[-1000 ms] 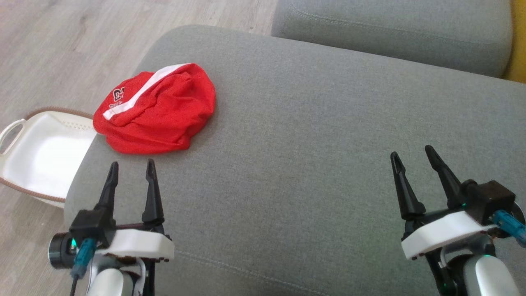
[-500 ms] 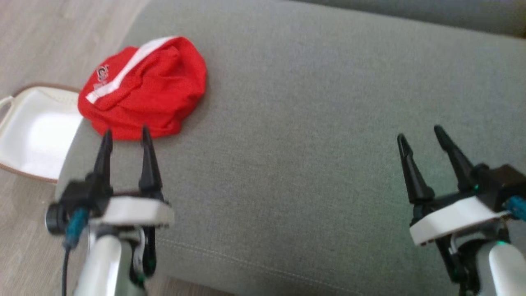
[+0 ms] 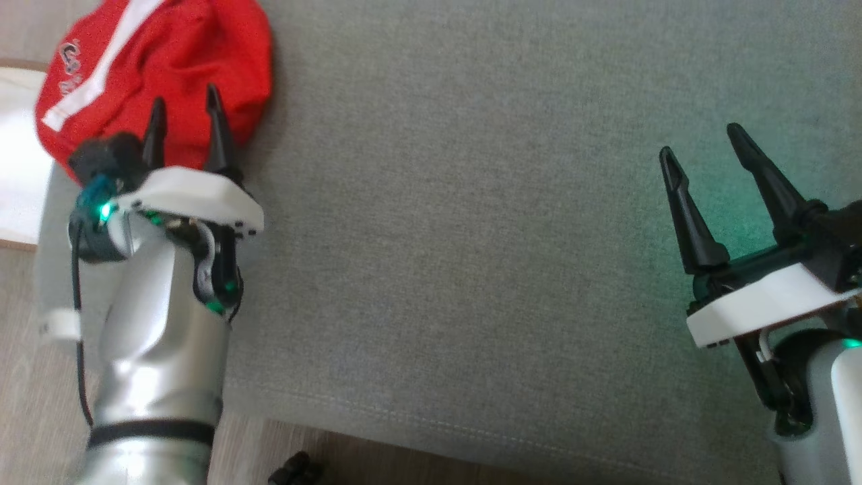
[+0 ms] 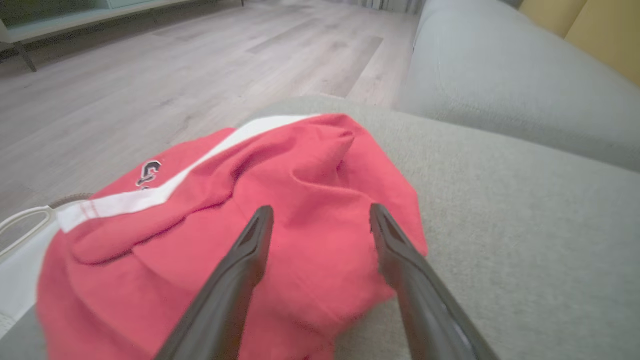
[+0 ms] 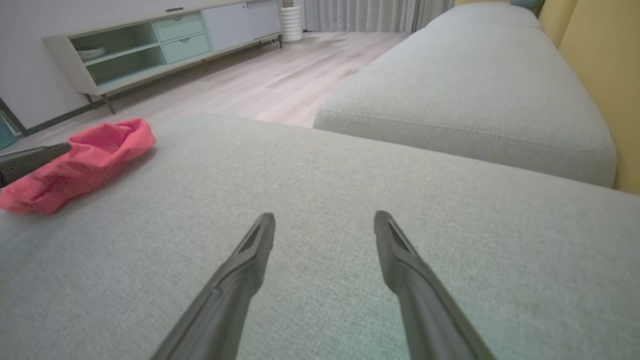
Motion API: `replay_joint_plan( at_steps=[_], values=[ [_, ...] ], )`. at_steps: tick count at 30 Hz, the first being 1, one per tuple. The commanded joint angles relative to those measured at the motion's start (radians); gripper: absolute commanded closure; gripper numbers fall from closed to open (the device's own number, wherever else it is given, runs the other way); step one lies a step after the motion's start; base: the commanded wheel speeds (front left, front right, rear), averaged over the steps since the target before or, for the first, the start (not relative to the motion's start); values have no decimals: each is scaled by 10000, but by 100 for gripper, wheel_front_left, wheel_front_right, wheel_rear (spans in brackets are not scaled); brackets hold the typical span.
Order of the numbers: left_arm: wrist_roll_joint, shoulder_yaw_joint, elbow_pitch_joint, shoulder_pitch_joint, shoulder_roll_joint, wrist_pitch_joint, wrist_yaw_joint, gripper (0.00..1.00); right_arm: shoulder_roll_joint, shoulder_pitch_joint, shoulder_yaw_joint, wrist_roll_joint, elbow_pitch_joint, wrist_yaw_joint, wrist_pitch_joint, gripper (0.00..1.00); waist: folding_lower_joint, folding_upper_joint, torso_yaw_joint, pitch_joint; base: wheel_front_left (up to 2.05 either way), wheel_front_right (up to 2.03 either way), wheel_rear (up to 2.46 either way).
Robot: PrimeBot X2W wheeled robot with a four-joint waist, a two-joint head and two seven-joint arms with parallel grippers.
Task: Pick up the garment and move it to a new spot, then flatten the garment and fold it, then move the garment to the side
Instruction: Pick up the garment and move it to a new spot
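Note:
The garment (image 3: 168, 60) is a crumpled red piece with a white stripe and a small logo, lying at the left end of the grey cushion (image 3: 471, 236). My left gripper (image 3: 185, 108) is open, its tips reaching over the garment's near edge. In the left wrist view the garment (image 4: 280, 210) bunches under and between the spread fingers of that gripper (image 4: 320, 215); nothing is gripped. My right gripper (image 3: 700, 145) stands open over bare cushion far to the right. The right wrist view shows the garment (image 5: 85, 162) at far left and the open right gripper (image 5: 325, 220).
A white basket (image 3: 17, 168) sits on the wooden floor just left of the cushion. A second grey cushion (image 5: 475, 90) lies beyond, with a yellow backrest (image 5: 595, 75). A low sideboard (image 5: 165, 45) stands against the far wall.
The head camera has tilted down and right, so the scene shifted up-left. My left gripper has reached forward, from short of the garment to over its near edge. Both grippers stay open.

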Motion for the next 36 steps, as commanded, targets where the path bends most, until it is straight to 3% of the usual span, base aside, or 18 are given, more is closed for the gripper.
replay_joint_plan(
  at_steps=[1,9,10,11,12,16,19,25,26,36],
  values=[
    [-10,401,547,-571,417,-51,-97,0,-129,-179,288,58,-401,-9,46,0,-2,0,-182,466,0,0,0],
    [-330,669,4279,-2418,794,217,-482,0,-186,-280,362,112,-403,-9,84,0,-2,0,-202,739,0,0,0],
    [-348,650,4611,-2575,830,307,-542,19,-186,-280,360,114,-393,-9,87,0,-2,0,-194,737,0,0,0],
    [-346,624,4863,-2720,870,320,-590,67,-185,-279,354,115,-382,-9,91,0,-2,0,-182,730,0,0,0],
    [-336,601,5085,-2850,919,314,-606,100,-179,-281,345,115,-371,-9,97,0,-2,0,-169,722,0,0,0],
    [-201,467,5507,-3192,1104,131,-586,100,-142,-308,337,143,-275,-9,79,0,-2,0,-130,559,0,0,0],
    [-69,482,4983,-3225,1205,-30,-369,100,-99,-321,327,159,-175,-9,-21,0,-2,0,-115,304,0,0,0],
    [189,1097,1622,-2013,1278,-47,-132,100,151,-263,302,263,187,-9,-354,0,-2,0,-228,-560,0,0,0],
    [189,1097,1622,-2013,1278,-47,-132,100,151,-263,302,263,187,-9,-354,0,-2,0,-228,-560,0,0,0],
    [1025,1554,-3653,1922,927,-50,-28,100,710,221,346,421,984,-9,-1061,0,-2,0,-975,-2394,0,0,0]
  ],
)
